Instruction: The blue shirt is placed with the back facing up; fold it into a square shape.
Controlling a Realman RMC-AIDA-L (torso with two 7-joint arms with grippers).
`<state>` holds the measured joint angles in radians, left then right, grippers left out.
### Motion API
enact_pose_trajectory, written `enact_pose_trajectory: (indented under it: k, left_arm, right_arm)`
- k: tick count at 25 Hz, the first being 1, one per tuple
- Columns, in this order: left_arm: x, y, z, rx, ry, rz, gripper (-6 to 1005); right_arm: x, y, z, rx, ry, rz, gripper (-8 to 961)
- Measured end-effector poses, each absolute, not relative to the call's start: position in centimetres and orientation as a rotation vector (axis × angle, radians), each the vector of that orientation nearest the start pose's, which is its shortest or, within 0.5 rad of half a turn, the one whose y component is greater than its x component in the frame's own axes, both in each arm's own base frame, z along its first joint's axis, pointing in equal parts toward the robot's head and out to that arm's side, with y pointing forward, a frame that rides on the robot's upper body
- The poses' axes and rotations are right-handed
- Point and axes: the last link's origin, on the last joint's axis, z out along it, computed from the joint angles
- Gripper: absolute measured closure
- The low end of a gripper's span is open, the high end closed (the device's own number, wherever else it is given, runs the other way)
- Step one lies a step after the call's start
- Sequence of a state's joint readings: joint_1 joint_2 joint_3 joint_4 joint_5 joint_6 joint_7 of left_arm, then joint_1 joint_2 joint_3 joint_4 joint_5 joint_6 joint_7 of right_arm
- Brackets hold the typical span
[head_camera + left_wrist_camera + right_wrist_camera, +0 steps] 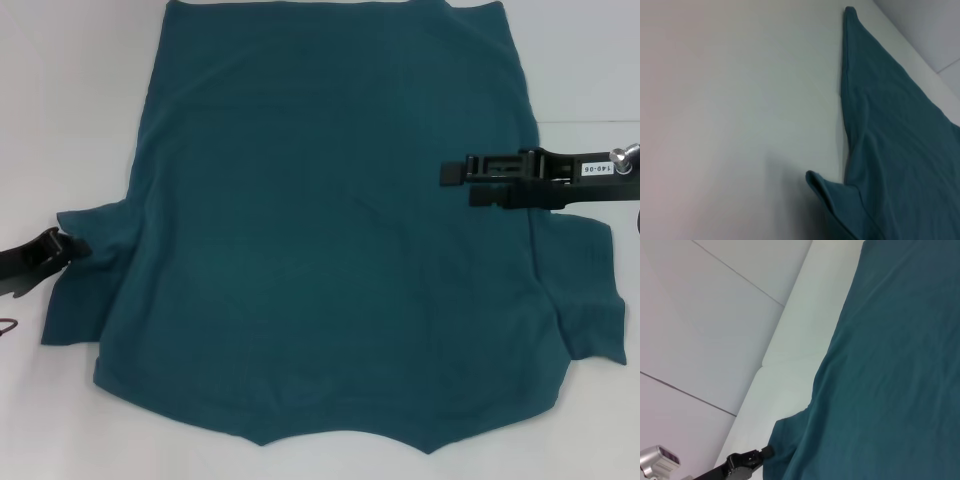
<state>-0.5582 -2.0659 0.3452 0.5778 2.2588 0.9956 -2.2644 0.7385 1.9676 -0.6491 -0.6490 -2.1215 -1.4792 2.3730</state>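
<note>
Lying flat on the white worktop (pixel 70 120), the shirt (pixel 330 240) fills most of the head view, reaching from the top edge down to a wavy edge near the bottom centre. One sleeve juts out at the middle left, the other at the lower right.

The left claw (pixel 62 247) enters low at the middle left of the head view and touches the tip of the left sleeve; its black fingers look pressed onto the cloth edge, pinching it. In the right wrist view the same claw (pixel 765 452) shows at the bottom left, its tip against the sleeve corner. In the left wrist view that sleeve curls up slightly at the bottom centre, with the shirt (pixel 900 150) running up toward the top centre beside bare worktop (pixel 730 125).

The right claw (pixel 455 180) reaches in from the right edge of the head view, above the shirt's right side, at mid height. Its two black fingers are wide open and parallel, holding nothing that can be seen.
</note>
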Motion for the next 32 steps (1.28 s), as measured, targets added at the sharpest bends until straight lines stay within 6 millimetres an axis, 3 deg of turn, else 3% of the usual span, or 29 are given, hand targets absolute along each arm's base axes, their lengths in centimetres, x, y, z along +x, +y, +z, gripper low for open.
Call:
enact_pose_trajectory:
  k: [2,11,32]
  left_arm:
    - [-36.2,36.7,3.6,-1.622,-1.780,-0.651,965]
    - [-34.0,38.7,5.7,-1.879,-1.461,-0.410,996]
    - [-32.5,42.2,8.7,-1.945,-1.120,-0.002,997]
  right_arm:
    - [22.7,39.9,4.2,-2.367,1.704,0.678,57]
    - [22.8,39.9,4.2,-2.358,1.707,0.680,57]
    - [22.9,39.9,4.3,-2.355,1.713,0.682,56]
